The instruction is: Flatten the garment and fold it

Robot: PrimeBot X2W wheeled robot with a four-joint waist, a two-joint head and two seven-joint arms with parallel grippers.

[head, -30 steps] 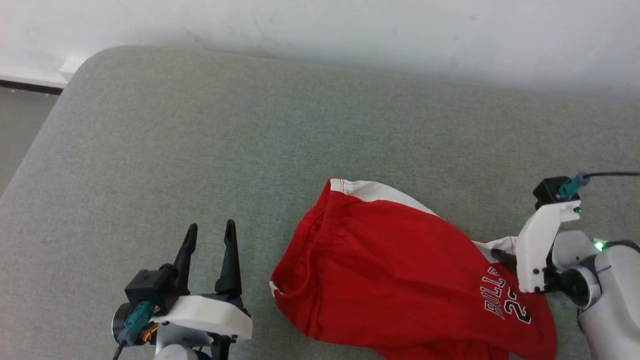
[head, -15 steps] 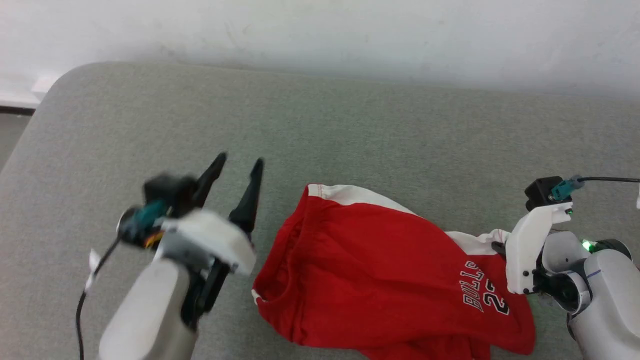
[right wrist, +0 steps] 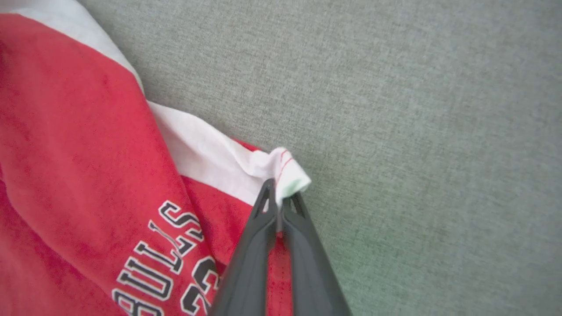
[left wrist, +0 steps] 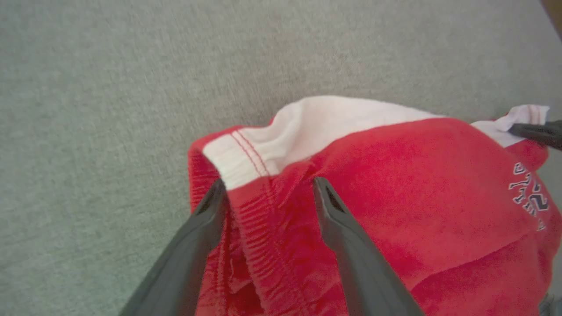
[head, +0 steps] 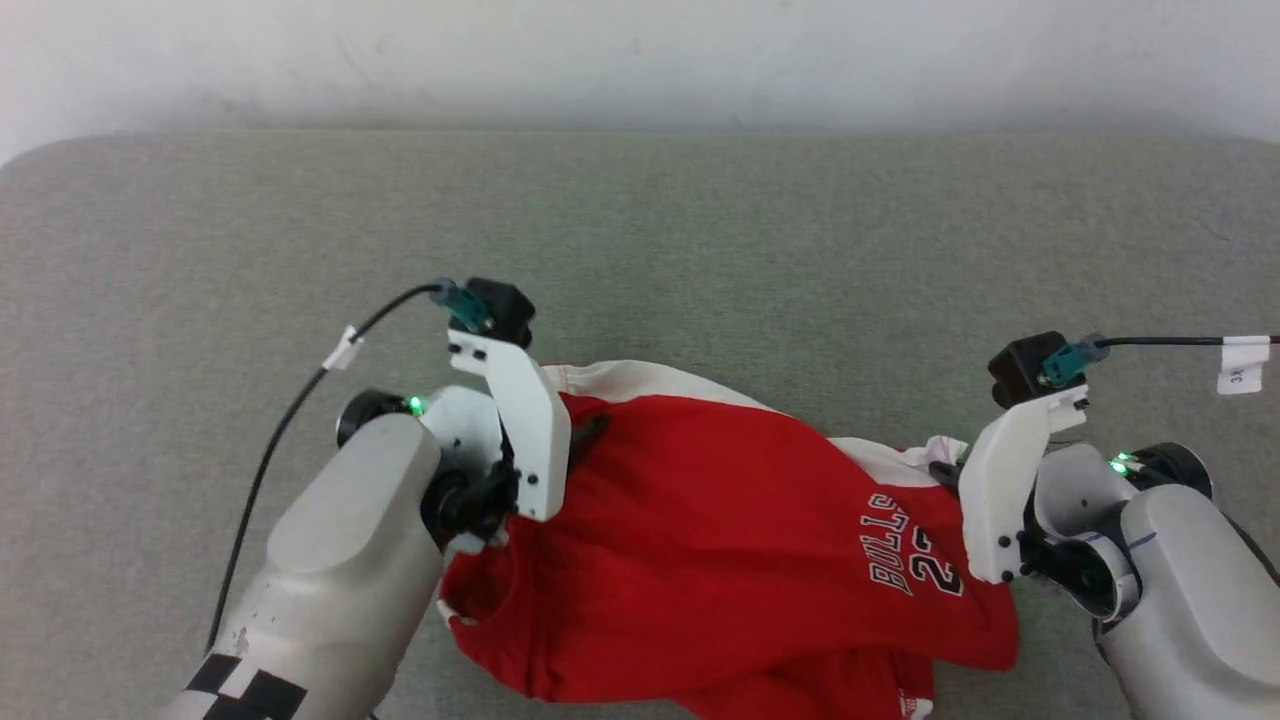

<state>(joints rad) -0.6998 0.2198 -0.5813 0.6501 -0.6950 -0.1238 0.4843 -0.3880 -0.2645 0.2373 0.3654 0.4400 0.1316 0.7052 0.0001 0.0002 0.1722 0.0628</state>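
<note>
The garment [head: 720, 540] lies crumpled on the grey fabric surface [head: 700, 230], with its white stripe along the far edge and the "BULLS" print toward the right. The right hand [right wrist: 280, 199] is pinched closed on a white hem corner at the garment's right end. The left hand [left wrist: 268, 188] is spread wide, its fingers straddling the red gathered waistband at the left end, not clamped.
</note>
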